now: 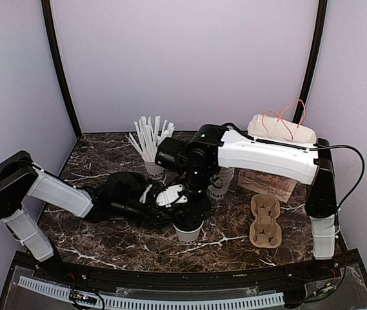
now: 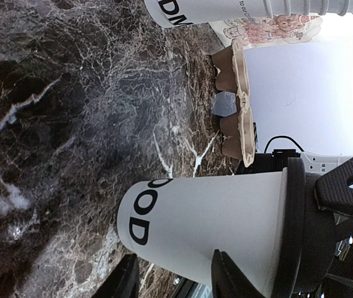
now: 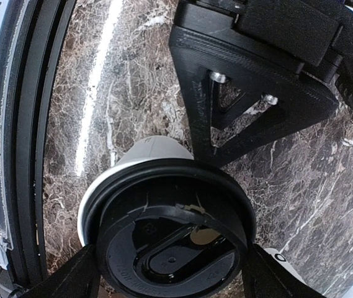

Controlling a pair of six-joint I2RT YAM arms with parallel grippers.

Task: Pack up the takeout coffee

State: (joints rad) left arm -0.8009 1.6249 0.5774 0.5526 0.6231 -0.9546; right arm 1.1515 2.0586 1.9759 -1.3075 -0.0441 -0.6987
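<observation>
Gleaming dark marble tabletop point(image 1: 106, 242), lilac walls point(image 1: 183, 64)

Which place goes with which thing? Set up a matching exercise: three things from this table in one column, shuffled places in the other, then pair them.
Things:
1. takeout coffee
2. cardboard cup carrier
3. cup of white straws

Places:
A. toward the back of the table, left of the right arm
B. near the front edge, between both grippers
C. lying flat on the right side of the table

Pairs: 1-B, 2-C, 3-A
</observation>
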